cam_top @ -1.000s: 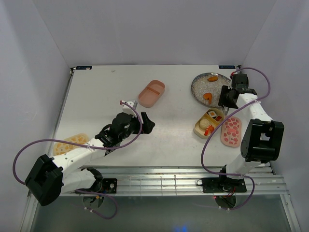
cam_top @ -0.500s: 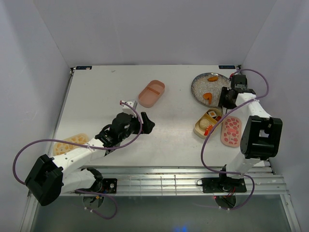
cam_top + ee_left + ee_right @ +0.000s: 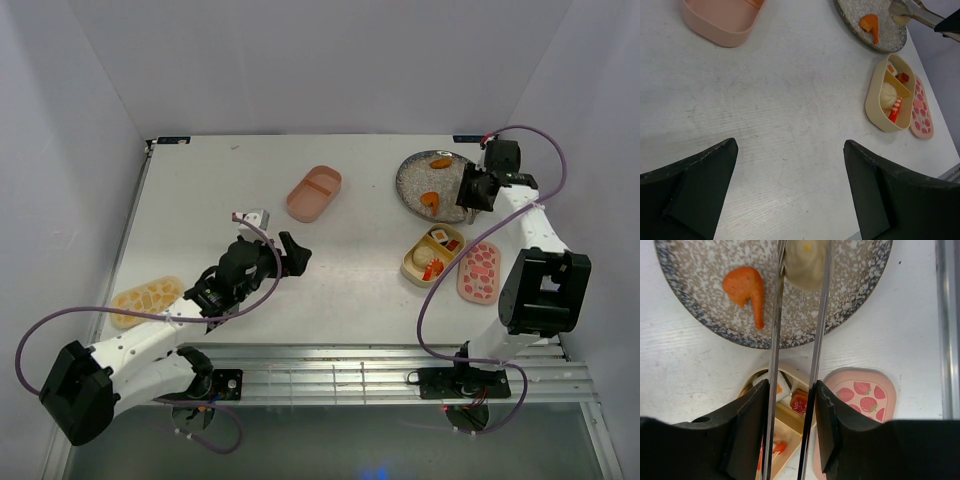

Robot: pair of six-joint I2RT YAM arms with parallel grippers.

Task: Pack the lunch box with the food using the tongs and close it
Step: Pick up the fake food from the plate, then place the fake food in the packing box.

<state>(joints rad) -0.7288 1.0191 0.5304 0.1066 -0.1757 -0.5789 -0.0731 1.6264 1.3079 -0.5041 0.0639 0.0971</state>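
Both tongs (image 3: pixel 774 340) tips flank cream bun (image 3: pixel 804 265) on plate (image 3: pixel 695 265), prob. touching.

Layout, seen from above. The plate (image 3: pixel 413 186) lies at the far right of the tabletop (image 3: pixel 200 210). Two food pieces rest on it, one toward its far rim (image 3: pixel 441 162) and one toward its near rim (image 3: pixel 430 200). The tongs (image 3: pixel 774 340), held between the fingers of the right end effector (image 3: pixel 790 387), reach over the plate's right part with a bun (image 3: pixel 805 262) between their tips. The filled tray (image 3: pixel 408 262) lies in front of the plate, with food in both compartments, and one lid (image 3: pixel 478 271) lies just beside it on the right. The empty tray (image 3: pixel 318 190) lies left of the plate, well apart. The left end effector (image 3: pixel 290 252) hangs in front of the empty tray. A second lid (image 3: pixel 147 300) lies at the near left.
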